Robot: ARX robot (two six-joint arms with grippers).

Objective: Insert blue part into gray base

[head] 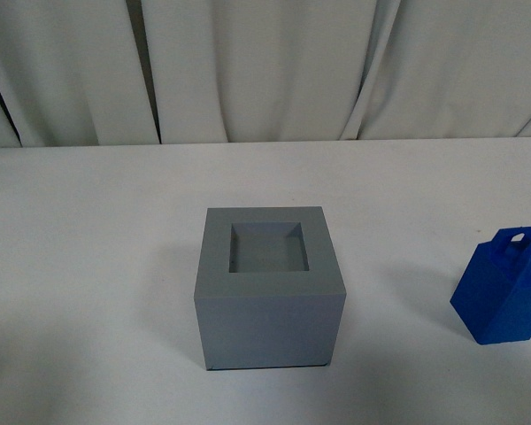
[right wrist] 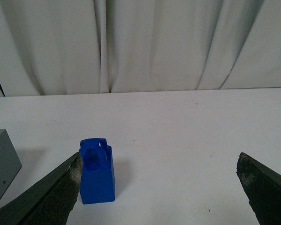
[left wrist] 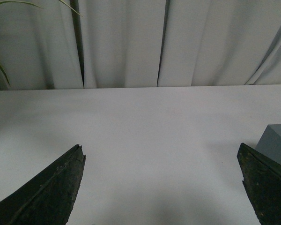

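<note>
Gray base [head: 270, 292] sat on the white table [head: 88, 266] in the middle of my front view, its square recess facing up and holding nothing. Off to my right, well apart from it, the blue part [head: 506, 288] stood upright on the table near the edge of that view, loop handle on top. Pale curtains [head: 248, 71] hung behind the table.

My right claw [right wrist: 159, 157] was spread wide and gripped nothing. Through its wrist camera, the blue part stood on the table ahead of it, inside the gap and close by one of the dark fingers [right wrist: 51, 197]; I could not tell whether they touched. A corner of the gray base showed at the edge of that view.

My left claw [left wrist: 160, 150] was likewise wide apart over bare table, holding nothing, with a corner of the gray base visible next to one finger. A few green leaves [left wrist: 0, 65] showed by the curtains in that view.
</note>
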